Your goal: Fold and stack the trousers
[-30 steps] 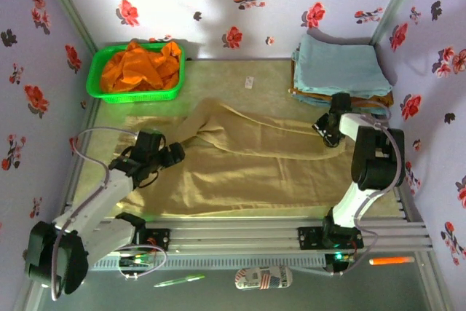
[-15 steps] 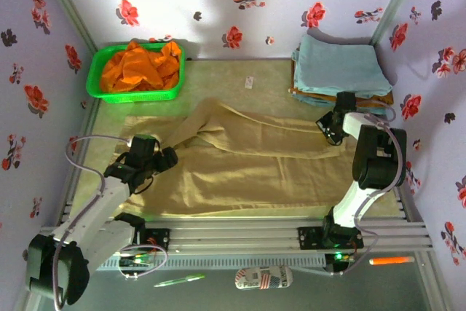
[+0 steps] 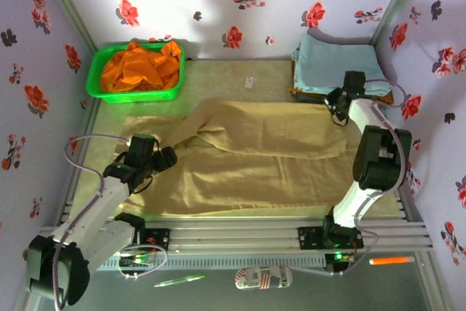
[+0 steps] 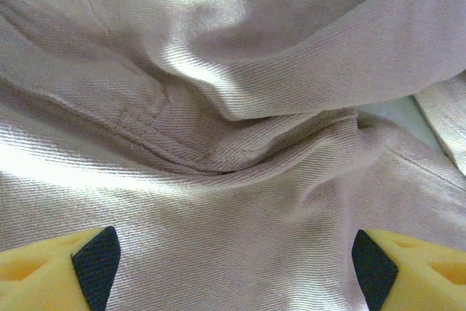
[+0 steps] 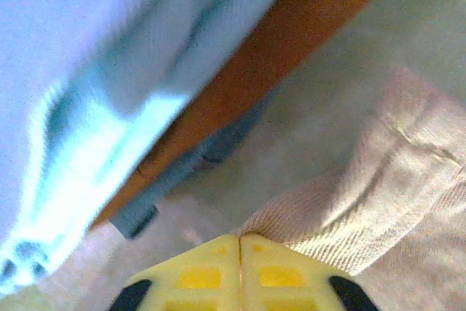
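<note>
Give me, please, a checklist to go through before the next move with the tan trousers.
1. Right gripper shut on the edge of the large tan cloth trousers: ok, its fingers meet at the cloth edge.
2. Left gripper open over the trousers: ok.
3. Left fingers touching the fabric: cannot tell.
4. Trousers lying flat: not ok, folds bunch at the seam under the left gripper.
5. Right gripper apart from the stack of folded pale blue cloth: ok, bare table between, though close.
6. Green plastic basket of orange garments off the trousers: ok.
</note>
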`<state>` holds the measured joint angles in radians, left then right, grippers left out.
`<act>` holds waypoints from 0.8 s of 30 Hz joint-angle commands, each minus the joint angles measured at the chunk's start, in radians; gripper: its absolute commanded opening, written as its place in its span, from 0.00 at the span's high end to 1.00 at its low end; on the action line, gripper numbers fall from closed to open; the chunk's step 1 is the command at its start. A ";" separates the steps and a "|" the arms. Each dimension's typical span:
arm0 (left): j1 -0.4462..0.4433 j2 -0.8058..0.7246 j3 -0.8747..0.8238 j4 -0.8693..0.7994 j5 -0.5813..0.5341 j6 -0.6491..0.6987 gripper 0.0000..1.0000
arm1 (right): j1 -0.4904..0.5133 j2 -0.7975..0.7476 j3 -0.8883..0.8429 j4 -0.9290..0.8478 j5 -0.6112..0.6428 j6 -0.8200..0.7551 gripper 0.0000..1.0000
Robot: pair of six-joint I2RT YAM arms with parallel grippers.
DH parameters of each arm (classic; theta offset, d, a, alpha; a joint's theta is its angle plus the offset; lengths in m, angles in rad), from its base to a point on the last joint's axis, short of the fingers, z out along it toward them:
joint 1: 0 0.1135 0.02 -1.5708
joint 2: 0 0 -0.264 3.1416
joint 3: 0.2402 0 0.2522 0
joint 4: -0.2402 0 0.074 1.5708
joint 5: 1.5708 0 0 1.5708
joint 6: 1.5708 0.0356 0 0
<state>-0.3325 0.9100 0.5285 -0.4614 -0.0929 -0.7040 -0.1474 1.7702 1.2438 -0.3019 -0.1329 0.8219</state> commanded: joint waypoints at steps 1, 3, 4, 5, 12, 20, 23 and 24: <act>0.009 0.004 0.050 -0.020 0.005 0.034 0.13 | -0.028 0.024 0.028 -0.003 0.013 0.082 0.50; 0.008 0.005 0.064 -0.037 0.000 0.037 0.11 | -0.017 0.001 0.034 -0.010 0.003 0.074 0.43; 0.009 0.003 0.071 -0.047 -0.006 0.034 0.10 | -0.003 -0.024 0.032 -0.021 0.007 0.060 0.42; 0.011 0.001 0.076 -0.057 -0.015 0.027 0.08 | 0.015 -0.052 0.025 -0.036 0.023 0.047 0.41; 0.175 0.090 0.205 -0.118 -0.085 -0.041 0.01 | 0.287 -0.209 -0.176 0.025 0.074 0.024 0.51; 0.395 0.403 0.405 0.072 -0.072 -0.032 0.25 | 0.439 -0.066 -0.252 0.133 0.007 0.026 0.98; 0.424 0.572 0.483 0.094 -0.071 -0.008 0.54 | 0.437 -0.048 -0.260 0.142 -0.018 0.009 0.97; 0.426 0.624 0.507 0.093 -0.081 -0.001 0.54 | 0.438 -0.048 -0.262 0.145 -0.029 0.004 0.96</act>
<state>0.0818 1.4250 0.9787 -0.4068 -0.1497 -0.7319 0.2943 1.7229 0.9813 -0.2047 -0.1326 0.8455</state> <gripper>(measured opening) 0.473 0.052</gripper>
